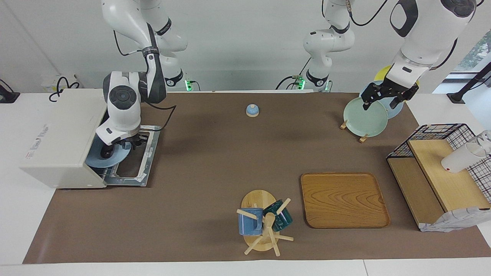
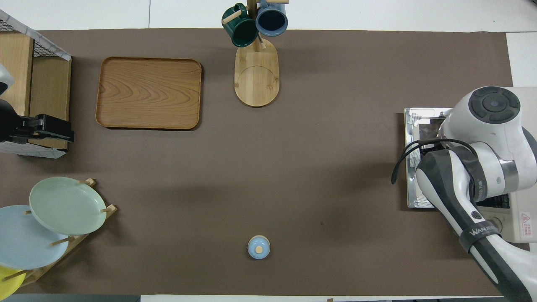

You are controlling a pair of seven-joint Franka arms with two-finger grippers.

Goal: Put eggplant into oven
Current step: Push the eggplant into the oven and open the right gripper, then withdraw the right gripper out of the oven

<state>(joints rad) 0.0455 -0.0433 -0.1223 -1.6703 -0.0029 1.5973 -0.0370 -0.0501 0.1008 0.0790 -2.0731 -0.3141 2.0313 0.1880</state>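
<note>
At the oven [image 1: 57, 142], the right gripper [image 1: 115, 147] reaches over the open door holding a blue plate [image 1: 100, 160], apparently with the dark eggplant [image 1: 106, 153] on it. The left gripper [image 1: 385, 97] waits wide open near the plate rack [image 1: 353, 128].

Facing view high across the table looking back at me, my bases at its top, overhead view steep down from above my end, half a turn apart, both wide, sharing my brown mat [image 1: 215, 161], wooden tray [image 1: 344, 199], oven [image 1: 57, 145]
</note>
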